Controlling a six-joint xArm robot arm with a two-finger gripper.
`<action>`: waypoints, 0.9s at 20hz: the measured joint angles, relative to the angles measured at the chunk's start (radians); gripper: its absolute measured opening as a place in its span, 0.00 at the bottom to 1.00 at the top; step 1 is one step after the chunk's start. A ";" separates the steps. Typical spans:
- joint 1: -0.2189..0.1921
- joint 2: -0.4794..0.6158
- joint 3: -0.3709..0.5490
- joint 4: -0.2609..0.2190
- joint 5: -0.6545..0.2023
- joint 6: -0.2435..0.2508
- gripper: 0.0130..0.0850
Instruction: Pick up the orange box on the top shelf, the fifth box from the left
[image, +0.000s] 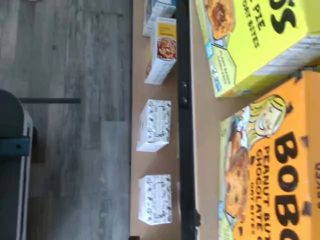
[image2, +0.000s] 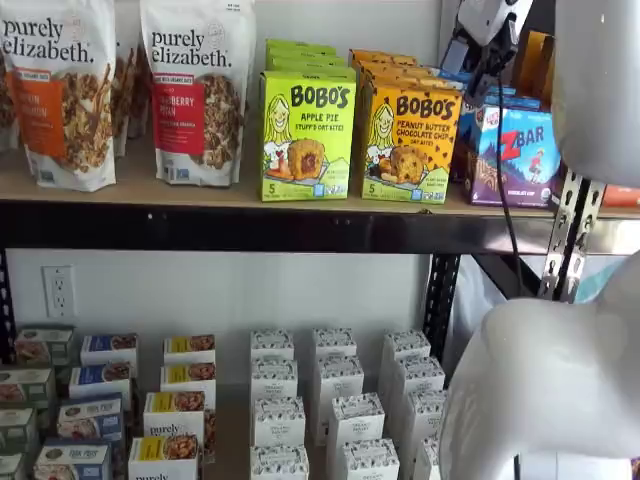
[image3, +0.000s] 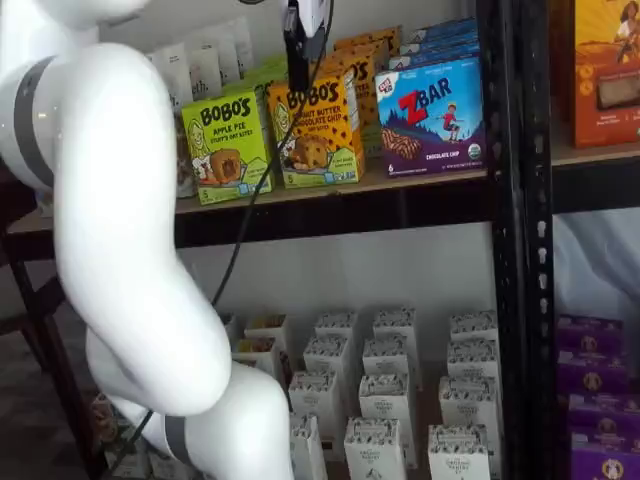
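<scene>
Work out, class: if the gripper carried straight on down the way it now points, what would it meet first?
Probably something lower than the orange box: the gripper hangs in front of it, though depth is unclear.

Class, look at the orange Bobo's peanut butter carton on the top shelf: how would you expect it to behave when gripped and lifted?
The orange box looks like thin printed cardboard, so probably stiff-edged but crushable under hard squeezing. Standing upright near the top shelf edge, it may tip forward if nudged. Its glossy faces might slip.
</scene>
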 joint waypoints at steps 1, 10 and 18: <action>0.002 0.003 -0.001 -0.003 -0.010 -0.001 1.00; 0.019 0.050 -0.001 -0.006 -0.085 0.002 1.00; 0.042 0.071 0.006 -0.024 -0.162 0.010 1.00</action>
